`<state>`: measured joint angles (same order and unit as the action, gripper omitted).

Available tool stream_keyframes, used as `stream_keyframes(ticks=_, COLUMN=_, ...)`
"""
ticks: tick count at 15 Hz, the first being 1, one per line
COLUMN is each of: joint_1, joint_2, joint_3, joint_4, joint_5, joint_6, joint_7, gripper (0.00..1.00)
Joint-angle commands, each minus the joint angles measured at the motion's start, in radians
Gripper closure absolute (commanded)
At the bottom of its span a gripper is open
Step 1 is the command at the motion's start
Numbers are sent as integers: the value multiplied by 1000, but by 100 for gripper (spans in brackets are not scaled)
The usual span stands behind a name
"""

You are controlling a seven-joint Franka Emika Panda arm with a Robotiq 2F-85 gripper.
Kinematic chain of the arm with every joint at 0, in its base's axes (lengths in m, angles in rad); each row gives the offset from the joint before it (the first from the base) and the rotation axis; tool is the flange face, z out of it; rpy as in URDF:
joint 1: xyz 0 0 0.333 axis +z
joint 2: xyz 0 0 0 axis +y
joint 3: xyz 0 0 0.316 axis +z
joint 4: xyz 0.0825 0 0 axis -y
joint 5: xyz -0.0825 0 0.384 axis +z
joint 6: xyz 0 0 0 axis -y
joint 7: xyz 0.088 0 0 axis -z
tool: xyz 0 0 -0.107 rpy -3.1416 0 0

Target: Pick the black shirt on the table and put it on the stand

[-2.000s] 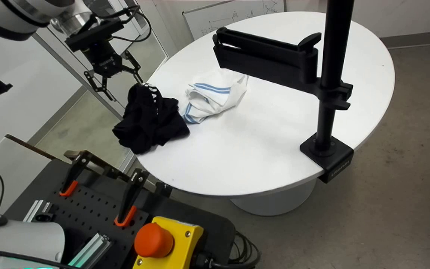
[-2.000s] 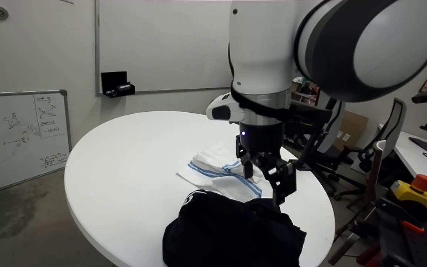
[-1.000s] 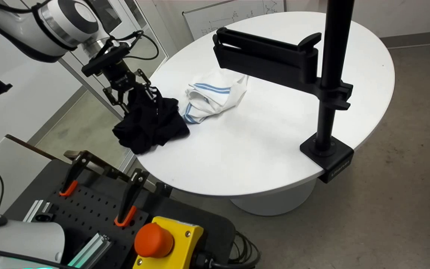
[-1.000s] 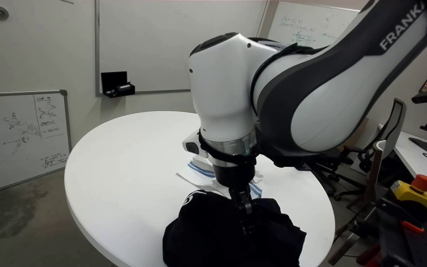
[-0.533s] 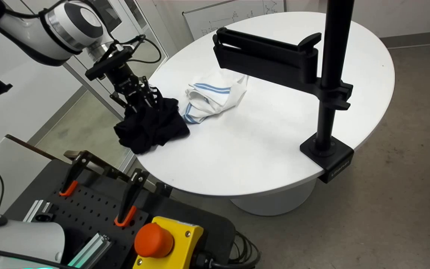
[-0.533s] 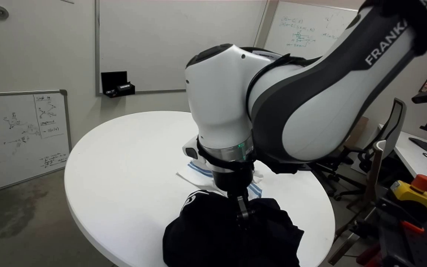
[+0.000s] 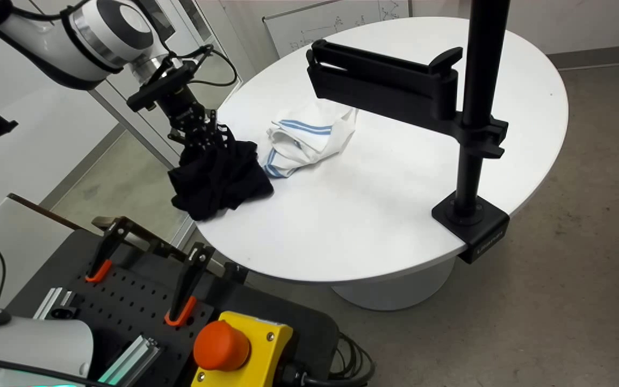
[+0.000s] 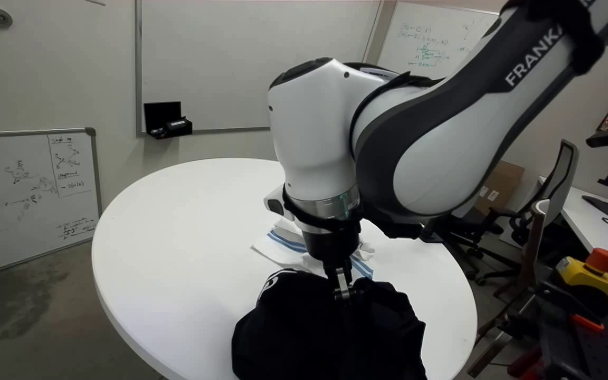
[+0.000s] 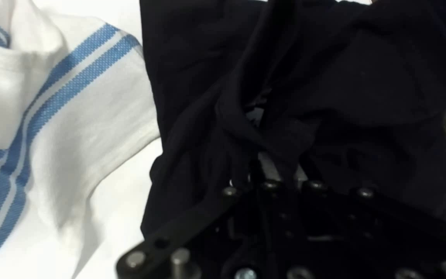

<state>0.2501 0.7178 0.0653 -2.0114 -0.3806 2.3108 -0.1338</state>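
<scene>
The black shirt [image 7: 226,183] lies bunched at the edge of the round white table [image 7: 342,231]. My gripper [image 7: 202,146] reaches down into its upper folds. In the wrist view the light finger pads [image 9: 269,166] are close together, with a fold of dark fabric pinched between them; the fingertips are buried in the cloth. A bit of white print shows on the shirt [image 8: 304,327] in an exterior view. The black stand [image 7: 484,80] is clamped to the table's rim, its wide flat arm [image 7: 384,80] extending over the tabletop, well apart from the gripper.
A white cloth with blue stripes [image 7: 309,140] lies crumpled beside the shirt, between it and the stand. Near the robot's base are a dark pegboard bench with orange-tipped clamps [image 7: 183,301] and a yellow box with a red button [image 7: 223,344].
My gripper came down from above the shirt with its jaws spread, then they drew together on the fabric. Since half a second ago it has risen slightly, tugging the shirt's near edge inward.
</scene>
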Motion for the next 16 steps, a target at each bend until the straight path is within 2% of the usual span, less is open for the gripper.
stream_keyframes(ticks=1, joint_1=-33, joint_2=-83, joint_3=14, joint_4=-30, joint_5=28, joint_6=-23, joint_7=-3, gripper=98)
stream_keyframes(ticks=7, joint_1=-126, joint_2=-337, joint_3=59, joint_4=-174, joint_5=137, joint_6=-7, joint_7=-63, gripper=98)
stream_keyframes(ticks=11, joint_1=-185, joint_2=-534, joint_3=89, joint_4=-269, joint_5=277, joint_6=-10, joint_7=-146, gripper=98)
stream_keyframes(ticks=16, joint_1=-209, joint_2=-781, joint_3=52, joint_4=-338, joint_5=396, joint_6=-6, joint_7=-202, gripper=98)
